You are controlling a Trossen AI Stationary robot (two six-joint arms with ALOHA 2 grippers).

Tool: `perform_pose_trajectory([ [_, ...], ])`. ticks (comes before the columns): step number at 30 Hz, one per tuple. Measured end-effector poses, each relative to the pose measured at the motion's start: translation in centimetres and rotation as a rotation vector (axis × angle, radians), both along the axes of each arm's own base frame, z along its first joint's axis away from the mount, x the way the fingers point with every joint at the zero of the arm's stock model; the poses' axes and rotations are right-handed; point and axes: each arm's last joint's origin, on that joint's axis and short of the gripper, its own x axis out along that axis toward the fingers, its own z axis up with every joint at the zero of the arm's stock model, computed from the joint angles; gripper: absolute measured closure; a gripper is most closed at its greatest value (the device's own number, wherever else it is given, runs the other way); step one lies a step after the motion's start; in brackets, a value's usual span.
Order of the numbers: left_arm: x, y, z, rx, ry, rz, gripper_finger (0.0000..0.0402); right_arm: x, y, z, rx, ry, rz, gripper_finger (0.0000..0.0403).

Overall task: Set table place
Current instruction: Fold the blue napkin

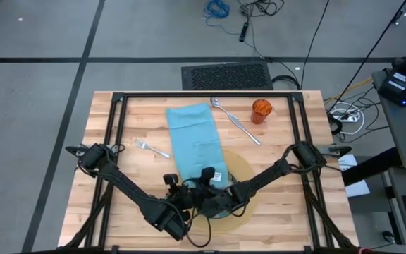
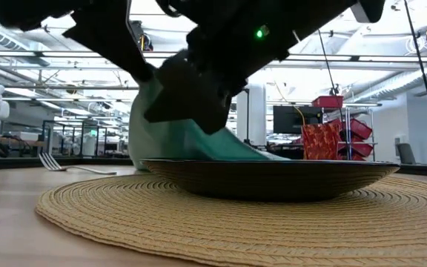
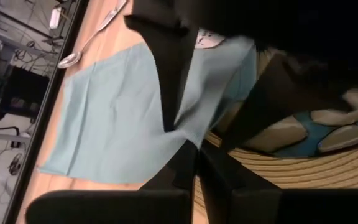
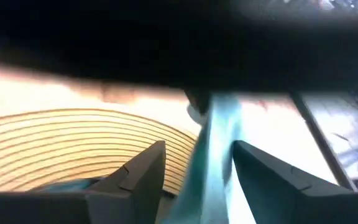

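The teal napkin [image 1: 191, 134] lies lengthwise on the table [image 1: 139, 113], and its near end is raised over the round mat [image 2: 199, 215]. The plate [image 2: 273, 178] rests on the mat. My left gripper [image 3: 194, 152] is shut on that near end. My right gripper [image 4: 197, 165] is open, with one finger on either side of the raised strip of napkin [image 4: 215, 149]. A fork [image 1: 151, 147] lies to the left of the napkin. A spoon and knife [image 1: 237, 121] and the orange cup [image 1: 261, 111] are to its right. My left gripper pinches the napkin's near end [image 3: 180, 127] between its two fingers, coming slantwise from the near left and pointing down. The cloth gathers to a point at the pinch and fans out from it. This end is lifted above the plate's rim, and the far end lies flat on the table. My right gripper: I cannot tell whether its fingers touch the napkin.
Black frame rails [image 1: 115, 134] run along the table's sides and far edge. Both arms cross over the mat near the front edge. Bare wood [image 1: 287, 134] shows to the right of the knife and at the left of the fork.
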Motion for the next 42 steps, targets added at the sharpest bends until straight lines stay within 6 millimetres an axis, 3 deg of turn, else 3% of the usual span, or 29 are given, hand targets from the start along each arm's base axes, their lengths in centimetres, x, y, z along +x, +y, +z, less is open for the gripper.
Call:
perform_pose_trajectory([
  [13, -0.7, 0.0, 0.1, 0.017, 0.029, 0.024, 0.0402, -1.0, -0.6, -1.0, -0.02, 0.052, -0.137, 0.0262],
  [20, -1.0, -0.4, 0.3, 0.008, 0.018, 0.023, 0.0402, -2.2, -1.4, -2.3, -0.029, 0.147, -0.204, 0.0263],
  [42, -1.4, -0.7, 0.2, 0.004, 0.017, 0.03, 0.0402, -3.8, -1.9, -2.6, -0.034, 0.191, -0.326, 0.0264],
])
